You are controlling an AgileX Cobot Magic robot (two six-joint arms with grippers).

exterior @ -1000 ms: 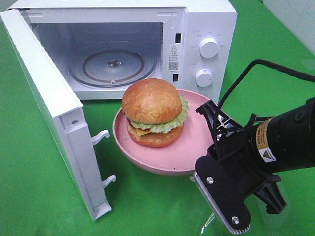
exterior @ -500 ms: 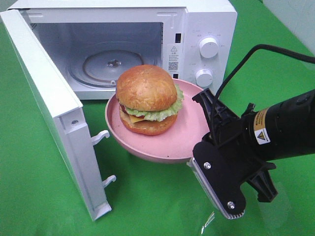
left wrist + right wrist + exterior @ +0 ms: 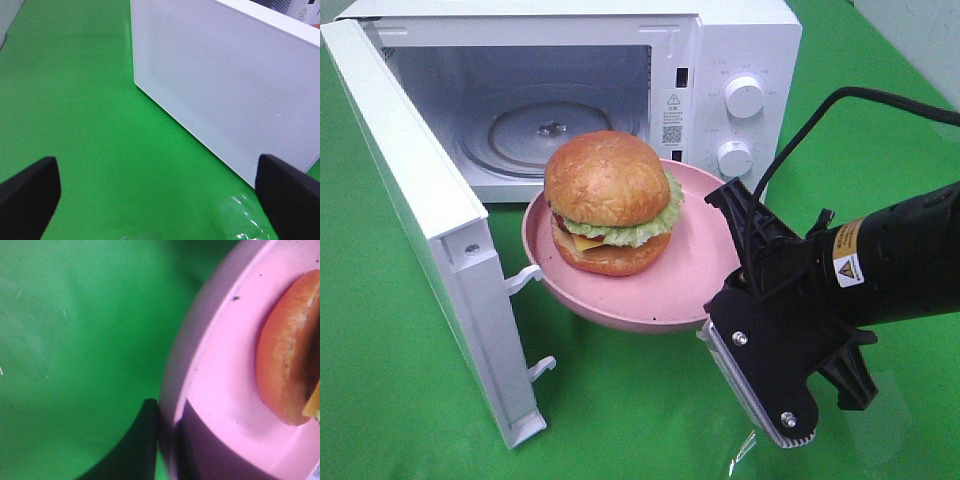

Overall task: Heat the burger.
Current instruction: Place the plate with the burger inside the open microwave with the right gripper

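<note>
Right gripper [image 3: 720,300], pinching the round pink plate [image 3: 620,315], has swung the golden-bun burger [image 3: 607,200] nearer the open white microwave [image 3: 740,40]; left gripper [image 3: 160,195] gapes empty.

The burger [image 3: 608,200] sits upright, left of centre on the pink plate [image 3: 660,300], just before the open microwave's [image 3: 740,40] mouth. Its glossy golden-brown domed bun tops frilly green lettuce, a yellow cheese corner and the bottom bun.

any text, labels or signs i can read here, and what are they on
No words are legible.
Microwave sticker: warning triangle and QR code, print too small.
Knob markings: too small.
Yellow label on the right arm: warning triangle, text blurred.
</note>
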